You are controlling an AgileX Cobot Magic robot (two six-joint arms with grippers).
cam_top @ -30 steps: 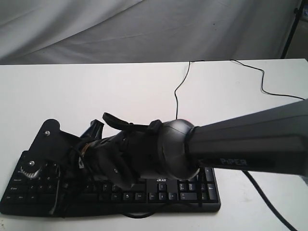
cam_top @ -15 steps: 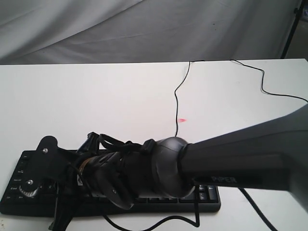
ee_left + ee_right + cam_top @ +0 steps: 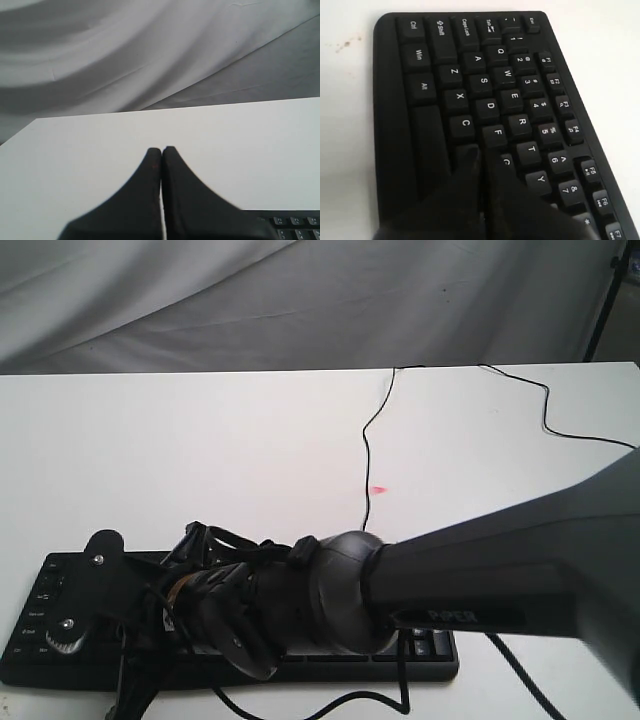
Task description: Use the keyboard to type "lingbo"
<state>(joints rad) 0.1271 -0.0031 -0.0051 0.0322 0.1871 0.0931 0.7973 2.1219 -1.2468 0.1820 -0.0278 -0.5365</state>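
Over the keyboard (image 3: 485, 90) by its G key, right gripper (image 3: 481, 156), jaws together; left gripper (image 3: 161, 150) off the keyboard, likewise closed.

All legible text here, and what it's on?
"PiPER": on the right arm, exterior view.
"Ctrl", "Shift", "Caps Lock", "Win", "Alt": keyboard keys, right wrist view.
"Q", "W", "E", "R", "T", "Y", "A", "S", "D", "F", "Z", "X", "C": letter keys, same view.
Function and number rows: mostly legible.
Key legends in the exterior and left wrist views: too small to read.
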